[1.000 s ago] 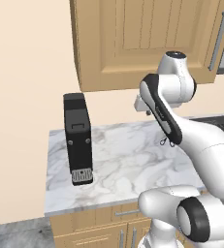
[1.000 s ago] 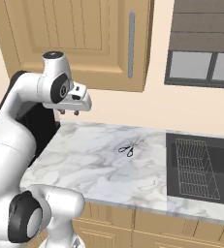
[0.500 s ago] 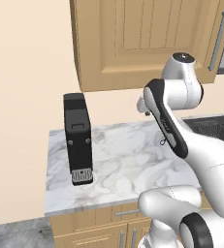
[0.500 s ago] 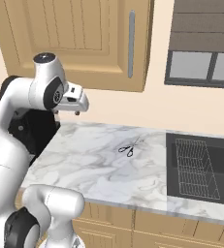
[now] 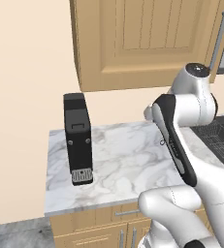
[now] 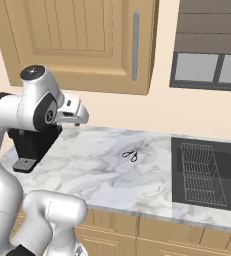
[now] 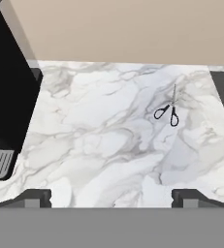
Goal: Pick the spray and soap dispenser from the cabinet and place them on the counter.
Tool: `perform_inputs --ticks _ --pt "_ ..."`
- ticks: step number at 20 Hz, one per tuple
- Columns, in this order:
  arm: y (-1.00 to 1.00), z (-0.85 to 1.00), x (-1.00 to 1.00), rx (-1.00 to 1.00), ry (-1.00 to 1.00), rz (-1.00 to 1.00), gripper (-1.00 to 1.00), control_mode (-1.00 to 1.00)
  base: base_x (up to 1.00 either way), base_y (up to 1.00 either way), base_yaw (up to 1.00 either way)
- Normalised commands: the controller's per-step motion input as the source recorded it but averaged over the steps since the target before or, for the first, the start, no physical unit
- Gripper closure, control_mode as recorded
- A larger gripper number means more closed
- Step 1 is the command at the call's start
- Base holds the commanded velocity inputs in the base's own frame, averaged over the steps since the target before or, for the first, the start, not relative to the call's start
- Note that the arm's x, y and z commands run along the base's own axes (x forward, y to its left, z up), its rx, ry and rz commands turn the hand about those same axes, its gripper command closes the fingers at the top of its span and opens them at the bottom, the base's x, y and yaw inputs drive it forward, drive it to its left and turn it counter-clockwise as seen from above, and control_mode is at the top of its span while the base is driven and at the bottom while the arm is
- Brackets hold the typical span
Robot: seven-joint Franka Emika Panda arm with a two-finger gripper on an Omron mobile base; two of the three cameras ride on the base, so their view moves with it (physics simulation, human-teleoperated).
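Down low in the hand view, the gripper [image 7: 111, 196] hangs over the counter [image 7: 104, 145] with its two dark finger tips [image 7: 36, 197] far apart and nothing between them. From the right base view the hand [image 6: 72, 112] sits up in the air above the left part of the white marble, near the black coffee machine [image 6: 31, 145]. That machine stands at the left end of the counter [image 5: 128, 160], close to the wall. A bit farther along, small scissors [image 7: 168, 110] lie flat on the marble, well apart from the gripper. Next to the marble on the right is a dark sink [image 6: 207, 170] with a wire rack [image 6: 202, 172] in it. Up on the wall hangs the cabinet [image 6: 82, 42], and its door with the long grey handle [image 6: 135, 45] is closed, so the spray and soap dispenser cannot be seen.
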Motion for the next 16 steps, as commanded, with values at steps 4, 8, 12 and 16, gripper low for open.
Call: perform_inputs --ticks 4,8,12,16 --pt "-0.25 0.11 -0.25 -0.05 -0.05 -0.03 -1.0 -1.0 0.0 0.0 0.0" --pt "-0.33 0.13 -0.23 -0.02 -0.09 0.0 -1.0 -1.0 0.0 0.0 0.0" --pt "-0.28 0.22 -0.28 0.0 -0.15 0.01 -1.0 -1.0 0.0 0.0 0.0" --pt "-0.34 0.28 -0.29 0.0 -0.1 0.0 -1.0 -1.0 0.0 0.0 0.0"
